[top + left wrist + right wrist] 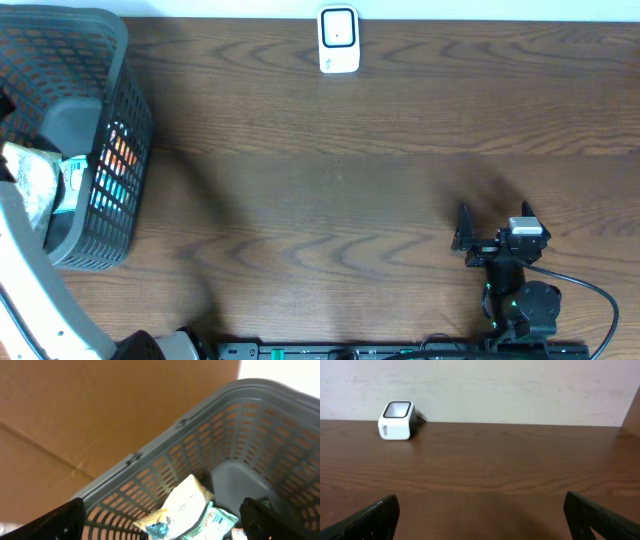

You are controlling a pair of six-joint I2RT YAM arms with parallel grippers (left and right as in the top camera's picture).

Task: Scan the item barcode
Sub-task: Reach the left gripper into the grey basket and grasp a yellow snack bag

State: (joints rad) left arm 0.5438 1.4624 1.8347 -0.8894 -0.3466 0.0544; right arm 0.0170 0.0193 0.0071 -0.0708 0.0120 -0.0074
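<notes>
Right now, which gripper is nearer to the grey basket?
Left. The left gripper, jaws wide, hangs at the basket, pointed in at its packets; the right gripper sits far across the table, facing the scanner.

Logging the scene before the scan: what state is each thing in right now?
basket, upright, not empty.
packets, lying in the basket.
scanner, upright, at far edge of table.
left gripper, open, empty, above the basket.
right gripper, open, empty, over the table.
</notes>
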